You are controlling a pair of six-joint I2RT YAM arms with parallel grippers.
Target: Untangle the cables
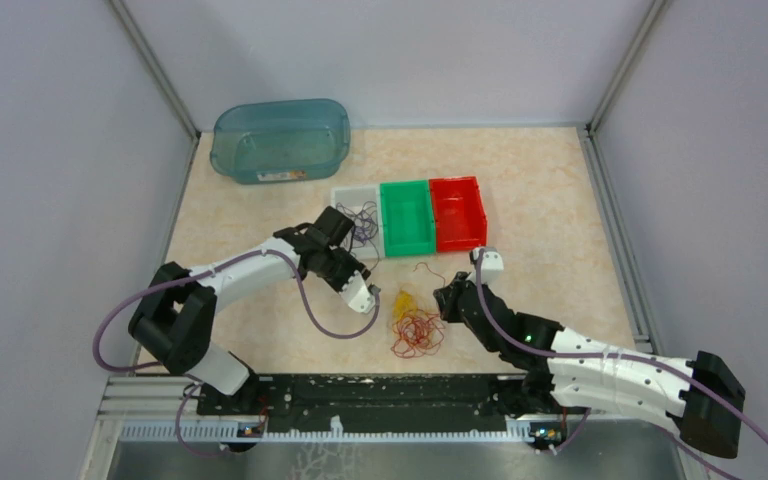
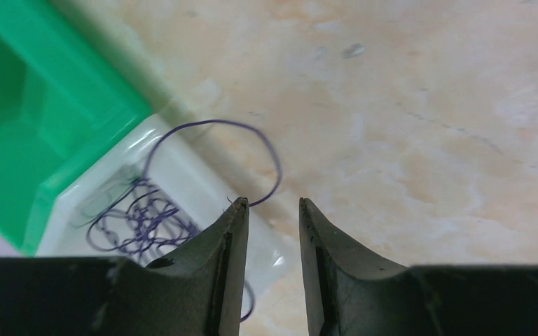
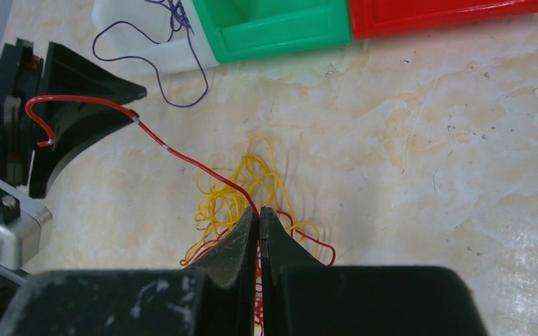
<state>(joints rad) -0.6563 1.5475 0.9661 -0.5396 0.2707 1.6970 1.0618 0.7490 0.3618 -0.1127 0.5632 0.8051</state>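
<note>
Right tool (image 3: 259, 213) is pinching the red cable (image 3: 182, 158), its fingers pressed together on the strand over the heap. The right wrist view is showing this, along with the strand running up and leftward and curling across the dark fingers of the left tool (image 2: 272, 201); whether it is touching them is unclear. Around the pinch, the yellow cable (image 3: 242, 183) is lying tangled with more red loops on the bench (image 1: 540, 200). The left wrist view is revealing the left tool spread and gripping nothing, with a loop of the purple cable (image 2: 143, 220) ending right beside one fingertip while the rest is sitting coiled in the white bin (image 1: 350, 195). The top view alone is taking in everything: three cable colours, two tools, three bins side by side in a row, namely white, green bin (image 1: 407, 218) and red bin (image 1: 458, 212), and one teal tub (image 1: 280, 140) standing apart behind them.
</note>
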